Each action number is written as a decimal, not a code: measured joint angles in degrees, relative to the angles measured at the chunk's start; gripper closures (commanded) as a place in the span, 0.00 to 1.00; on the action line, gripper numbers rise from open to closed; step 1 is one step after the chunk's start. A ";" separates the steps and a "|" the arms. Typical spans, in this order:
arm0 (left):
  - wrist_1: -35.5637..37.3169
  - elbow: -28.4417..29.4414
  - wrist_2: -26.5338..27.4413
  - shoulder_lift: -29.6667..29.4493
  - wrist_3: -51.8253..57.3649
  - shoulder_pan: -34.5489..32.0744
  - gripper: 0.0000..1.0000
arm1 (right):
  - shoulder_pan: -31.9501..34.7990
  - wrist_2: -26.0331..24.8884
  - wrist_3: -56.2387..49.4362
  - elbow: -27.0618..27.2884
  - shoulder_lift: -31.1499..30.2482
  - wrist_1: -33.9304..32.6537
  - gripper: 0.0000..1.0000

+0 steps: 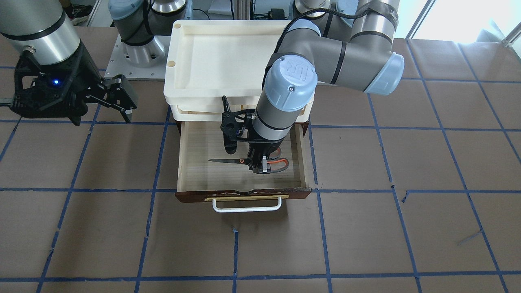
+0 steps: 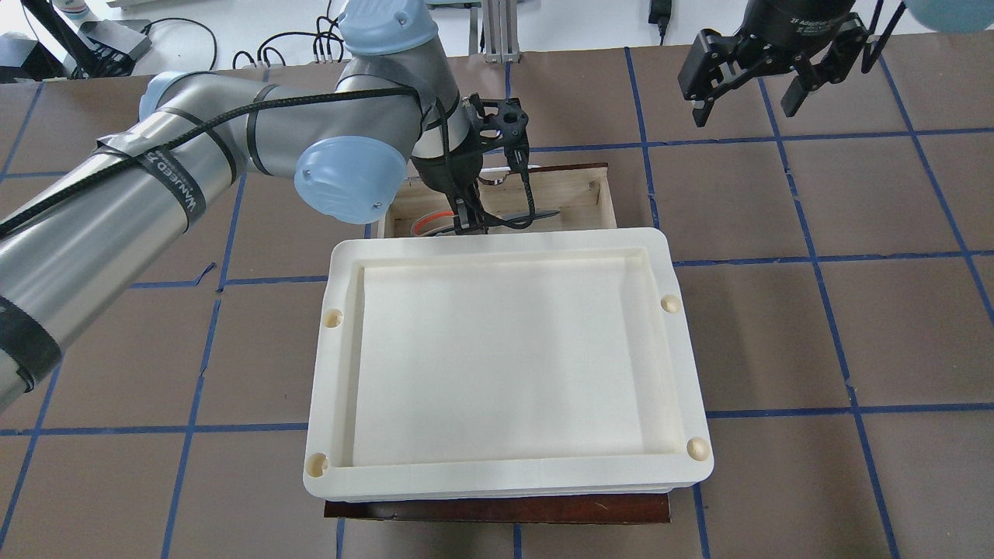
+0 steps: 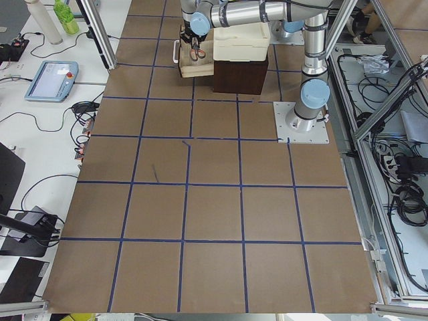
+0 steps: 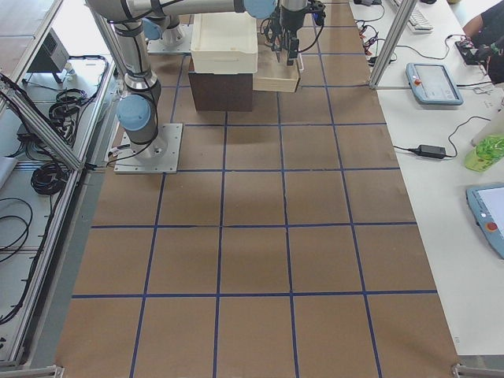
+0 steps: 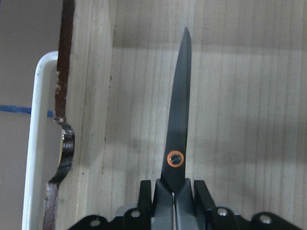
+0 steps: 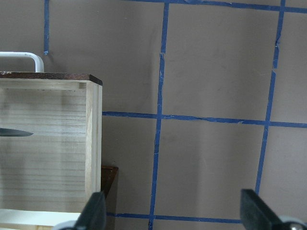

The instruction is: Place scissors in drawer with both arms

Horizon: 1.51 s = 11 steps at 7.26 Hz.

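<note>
Blk/orange scissors point(image 1: 228, 161) — pale-wood drawer point(image 1: 195, 171), brn front.

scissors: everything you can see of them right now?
Small scissors with slim dark blades, closed, orange pivot ring, grey handles lined red-orange. They are held level inside the open pale-wood drawer, blades parallel to its dark front. The left arm's black claw is shut on them just behind the pivot. Contact with the drawer floor: cannot tell.

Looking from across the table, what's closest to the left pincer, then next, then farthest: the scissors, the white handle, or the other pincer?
1. Scissors: gripped in the left pincer, over the drawer floor.
2. White handle: on the drawer's front, just outside.
3. Right pincer: far off at the view's left side, open.
</note>
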 measured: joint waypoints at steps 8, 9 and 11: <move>-7.13 0.66 0.35 7.66 -2.34 5.25 0.01 | -0.03 0.45 0.08 0.38 0.14 0.13 0.00; -9.42 0.67 0.35 9.72 -3.00 8.19 0.01 | -0.03 0.41 0.04 0.39 0.13 0.11 0.00; -12.33 0.70 1.01 13.58 -7.09 12.71 0.01 | -0.02 0.41 -0.01 0.41 0.13 0.10 0.00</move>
